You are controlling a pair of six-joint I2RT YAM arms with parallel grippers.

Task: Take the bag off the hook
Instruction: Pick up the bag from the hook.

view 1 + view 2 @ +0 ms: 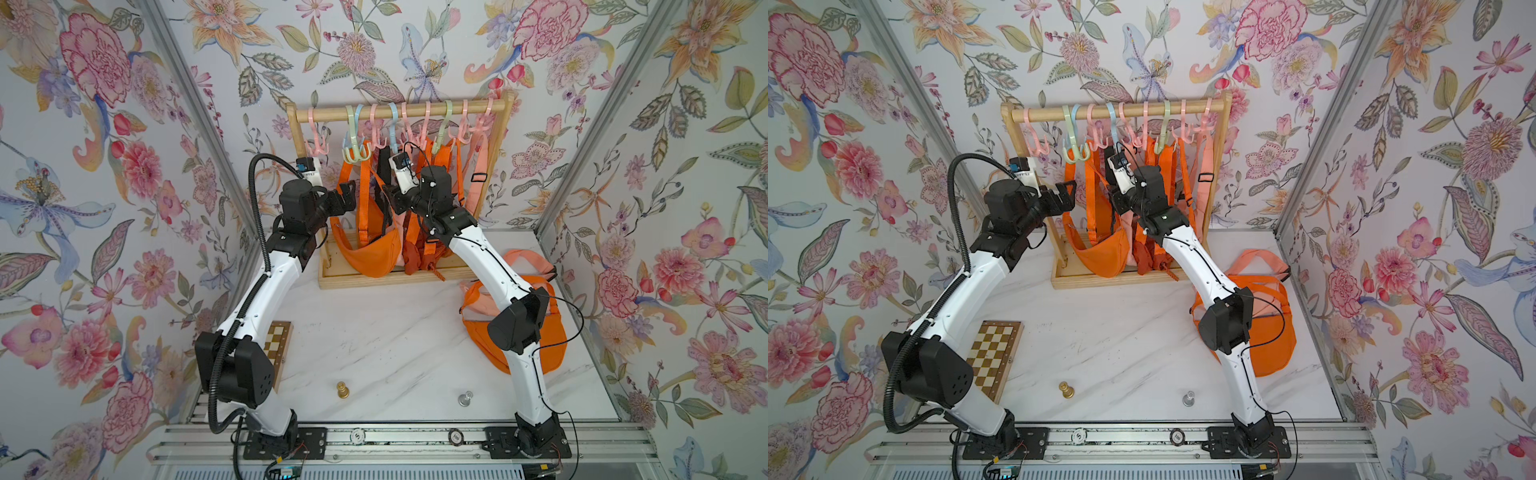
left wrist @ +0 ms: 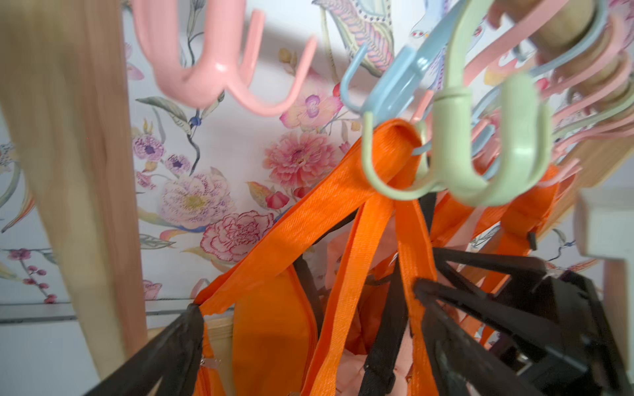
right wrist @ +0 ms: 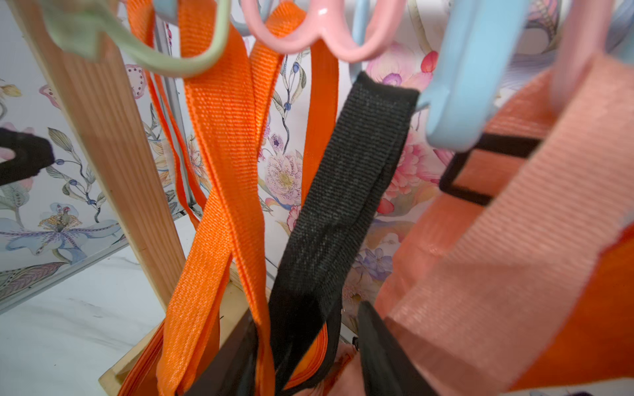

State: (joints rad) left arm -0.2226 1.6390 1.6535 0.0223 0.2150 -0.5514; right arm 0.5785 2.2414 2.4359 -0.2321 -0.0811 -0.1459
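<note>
You face a crowded wooden rack [image 1: 332, 113] at upper centre of both top views: pastel plastic hooks along its round rod, webbing straps tangled below. The crescent-shaped orange bag [image 1: 370, 257] hangs with its bottom in the rack's base tray [image 1: 374, 281], and its woven strap loops the green hook [image 2: 459, 144]. Your left gripper [image 2: 307, 298] is spread wide, with orange straps between its fingers. Your right gripper [image 3: 308, 315] brackets a ribbed black strap [image 3: 360, 164] hung from a blue hook [image 3: 456, 103]; you cannot tell whether it pinches. A second orange bag [image 1: 557, 340] lies at right on the marble table [image 1: 374, 340], and a chessboard [image 1: 992, 353] lies at lower left.
</note>
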